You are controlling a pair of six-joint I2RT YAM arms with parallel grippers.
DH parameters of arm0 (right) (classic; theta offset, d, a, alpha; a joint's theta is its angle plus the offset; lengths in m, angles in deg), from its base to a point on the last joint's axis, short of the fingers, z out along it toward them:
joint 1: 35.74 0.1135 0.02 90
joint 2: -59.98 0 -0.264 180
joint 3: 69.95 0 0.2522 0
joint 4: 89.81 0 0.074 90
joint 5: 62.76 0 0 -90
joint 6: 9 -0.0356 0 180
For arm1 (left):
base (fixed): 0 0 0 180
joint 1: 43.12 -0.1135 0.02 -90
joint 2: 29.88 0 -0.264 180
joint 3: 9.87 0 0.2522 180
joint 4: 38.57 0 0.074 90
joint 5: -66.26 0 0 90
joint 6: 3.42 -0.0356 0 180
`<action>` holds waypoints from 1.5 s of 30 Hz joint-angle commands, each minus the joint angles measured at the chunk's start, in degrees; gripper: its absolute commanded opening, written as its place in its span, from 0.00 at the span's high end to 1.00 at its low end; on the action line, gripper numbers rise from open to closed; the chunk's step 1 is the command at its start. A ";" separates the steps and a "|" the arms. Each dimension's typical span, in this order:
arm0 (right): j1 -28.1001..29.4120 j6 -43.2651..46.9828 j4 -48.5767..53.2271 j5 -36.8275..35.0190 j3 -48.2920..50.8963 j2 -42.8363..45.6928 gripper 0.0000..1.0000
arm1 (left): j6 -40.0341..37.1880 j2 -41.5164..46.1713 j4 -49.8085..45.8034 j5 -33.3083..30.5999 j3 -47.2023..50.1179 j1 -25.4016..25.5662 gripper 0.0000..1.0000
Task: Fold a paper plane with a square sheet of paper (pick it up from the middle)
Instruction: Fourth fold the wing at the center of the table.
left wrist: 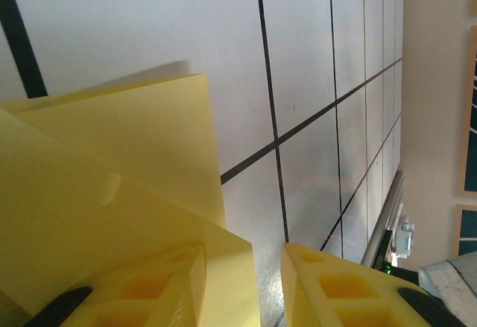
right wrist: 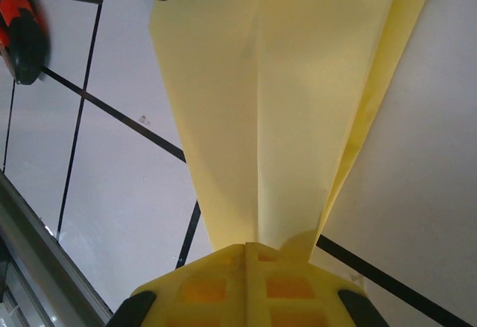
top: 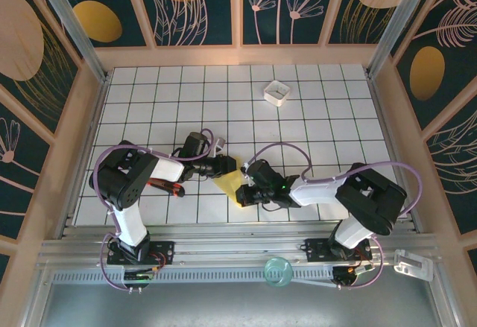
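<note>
from the top camera, the yellow paper (top: 229,185) is near the front of the table (top: 313,126), right between the two arms. the left gripper (top: 223,167) is at its far left side. the right gripper (top: 250,191) is at its near right side. a small white box (top: 276,92) is well apart at the back, so it is not in the way.

from the left wrist camera, the left gripper (left wrist: 244,249) is a little bit open. the yellow paper (left wrist: 112,170) leans on one finger (left wrist: 141,290), but there is a gap to the other finger (left wrist: 350,290). so it is not pinching the paper.

from the right wrist camera, the right gripper (right wrist: 246,251) is shut tight on the thin end of the yellow paper (right wrist: 298,96). the paper is folded, with a long crease down the middle, and it gets wider away from the fingers.

i think the step is making the next fold. to do it well, the right gripper should hold firm and not pull, or the paper could slip or rip. the left gripper should close on the loose flap near its edge. then it should bring the flap over slowly, so the edges line up with the crease.
</note>
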 commanded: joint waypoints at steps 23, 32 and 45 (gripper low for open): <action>0.86 -5.74 2.77 -3.17 6.07 -2.46 1.00 | 1.35 9.48 -10.50 -2.94 -3.44 -0.57 0.60; 0.88 -5.79 3.28 -3.61 5.90 -2.56 1.00 | 7.63 15.35 -7.35 -2.75 6.16 1.46 0.77; 0.88 -5.70 3.74 -4.28 5.82 -2.20 1.00 | 10.26 8.60 -7.82 -1.97 5.44 6.84 1.00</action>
